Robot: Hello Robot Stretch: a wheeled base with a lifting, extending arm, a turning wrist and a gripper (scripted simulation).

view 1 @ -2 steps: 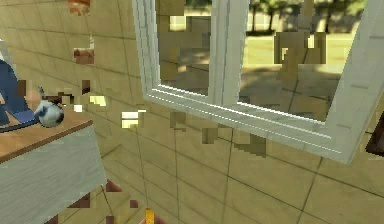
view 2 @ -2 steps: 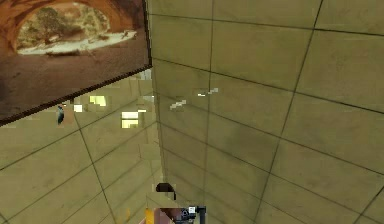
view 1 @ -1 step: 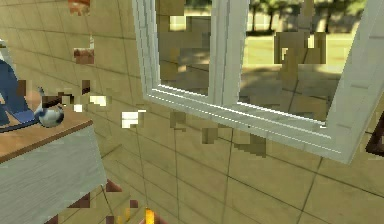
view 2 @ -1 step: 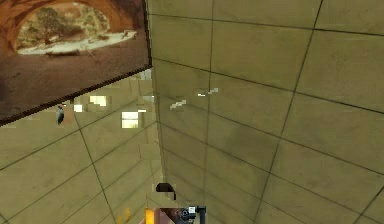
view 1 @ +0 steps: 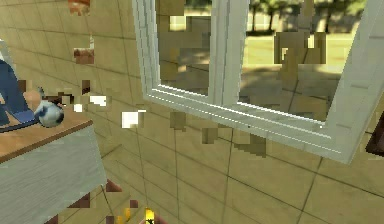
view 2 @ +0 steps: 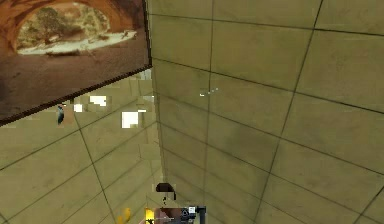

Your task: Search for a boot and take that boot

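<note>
**Facing a tiled corner, tool low at the picture's edge**

Arm side view, bottom edge near the middle: tool (view 2: 165,214), dark, mostly cut off by the edge. Cannot make out its far end. Cannot tell how the fingers stand, nor whether anything is held.

Task's thing: cannot name a boot with any certainty. Closest candidate is one dark blob (view 2: 165,189) just above the tool, low against the tiled wall (view 2: 260,110). Rounded, dark brown, too small to give a shape. Cannot tell whether touching the tool or merely behind it.

Counted, arm side view: one framed picture (view 2: 70,45) hung upper left, pale oval on a brown ground. Two yellow flecks (view 2: 126,215) left of the tool at the bottom edge.

Counted, forward view: one white-framed window (view 1: 228,50) with two panes, greenery and tan shapes beyond. One bench (view 1: 45,165) at the left, wooden top, pale grey front. On it, one black-and-white ball (view 1: 50,114) near the corner and one dark blue object (view 1: 10,95) beside it, cut off by the left edge.
</note>
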